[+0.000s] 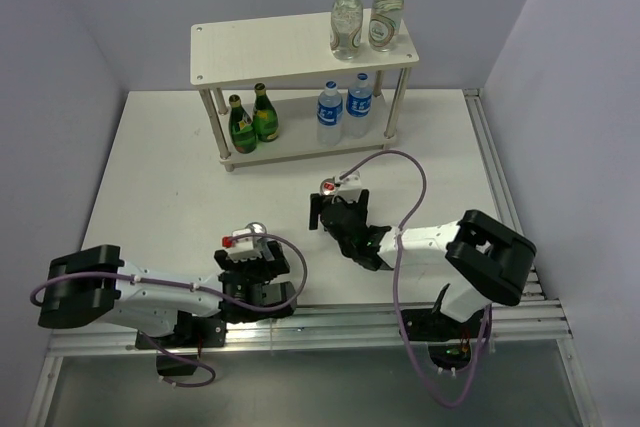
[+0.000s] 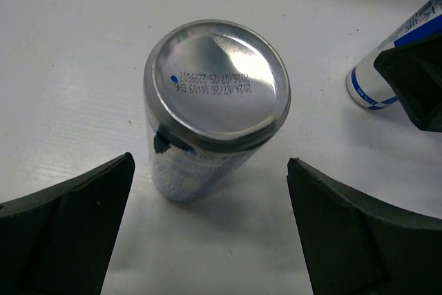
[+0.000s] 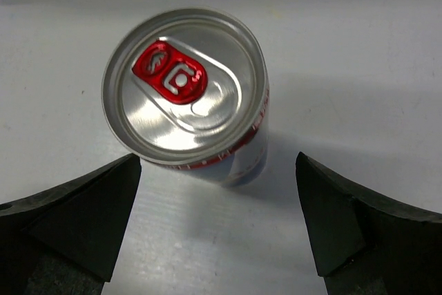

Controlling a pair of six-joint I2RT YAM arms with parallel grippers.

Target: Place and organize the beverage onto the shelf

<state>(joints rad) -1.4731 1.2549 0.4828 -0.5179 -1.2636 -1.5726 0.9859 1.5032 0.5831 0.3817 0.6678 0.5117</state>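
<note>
The shelf (image 1: pixel 255 52) stands at the back of the table. Two clear glass bottles (image 1: pixel 346 19) are on its top board. Two green bottles (image 1: pixel 252 119) and two blue-labelled water bottles (image 1: pixel 343 107) are on its lower board. A silver can (image 1: pixel 256 231) (image 2: pixel 217 101) stands bottom up just ahead of my open left gripper (image 1: pixel 254 253) (image 2: pixel 210 191). A can with a red tab (image 1: pixel 328 187) (image 3: pixel 185 88) stands upright just ahead of my open right gripper (image 1: pixel 334 203) (image 3: pixel 217 191). Neither can is touched.
The left wrist view also catches the red-tab can's blue and white side (image 2: pixel 376 81) at the right, partly behind a dark finger (image 2: pixel 414 81) of the right gripper. A metal rail (image 1: pixel 500 197) runs along the table's right edge.
</note>
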